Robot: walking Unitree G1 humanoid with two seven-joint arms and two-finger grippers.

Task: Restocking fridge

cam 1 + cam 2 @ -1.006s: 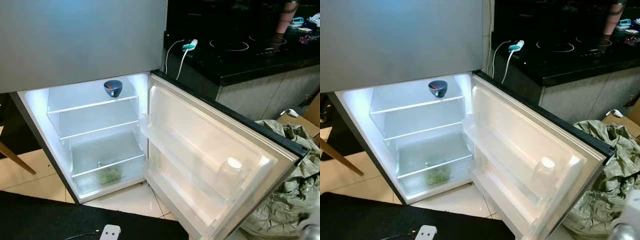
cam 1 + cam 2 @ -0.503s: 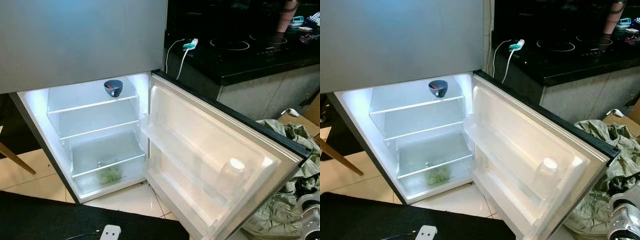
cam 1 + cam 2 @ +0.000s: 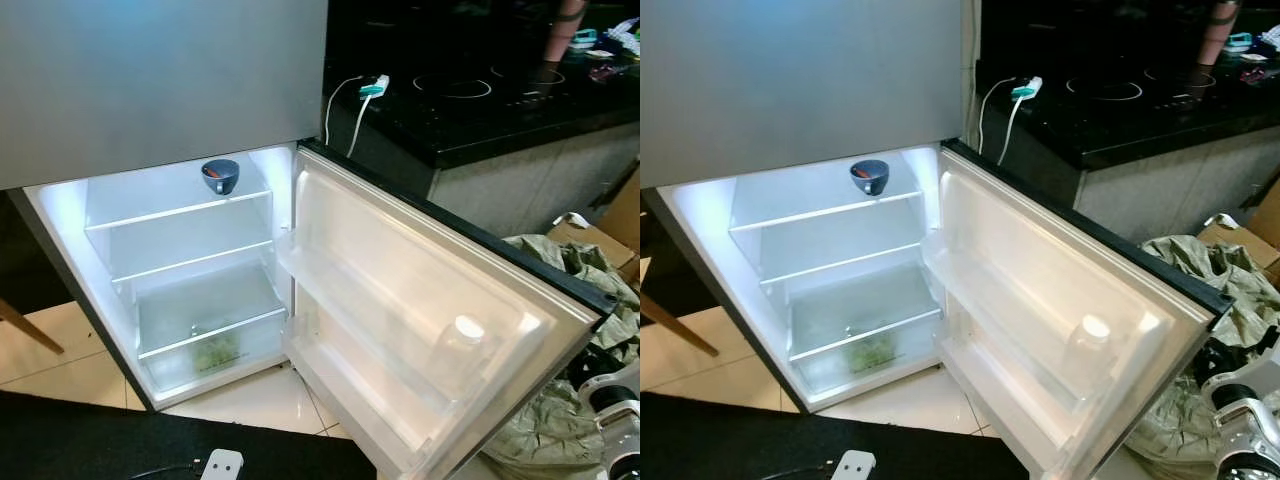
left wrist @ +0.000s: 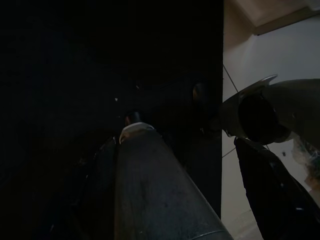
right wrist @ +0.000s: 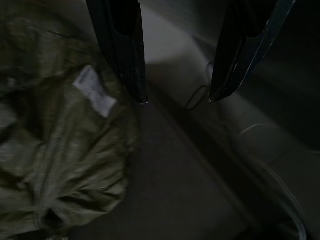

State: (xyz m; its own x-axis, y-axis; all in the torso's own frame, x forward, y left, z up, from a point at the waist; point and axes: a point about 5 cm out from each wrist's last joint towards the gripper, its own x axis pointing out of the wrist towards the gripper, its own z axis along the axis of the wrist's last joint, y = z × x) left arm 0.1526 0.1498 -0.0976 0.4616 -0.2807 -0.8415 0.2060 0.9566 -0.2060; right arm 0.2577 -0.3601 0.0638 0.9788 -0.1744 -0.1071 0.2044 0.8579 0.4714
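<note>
A: From the head views, what is showing?
B: The fridge (image 3: 180,260) is standing open, a dark bowl (image 3: 220,176) sitting on its top shelf, a pale bottle (image 3: 462,345) resting in the door (image 3: 400,300) rack.

A: And the left wrist?
B: Too dark; I cannot tell that tool's state.

A: Right wrist?
B: The right tool (image 5: 175,97) is hanging wide apart, gripping nothing, beside the green sack (image 5: 55,150). Swinging inward, it is moving behind the open door.
</note>
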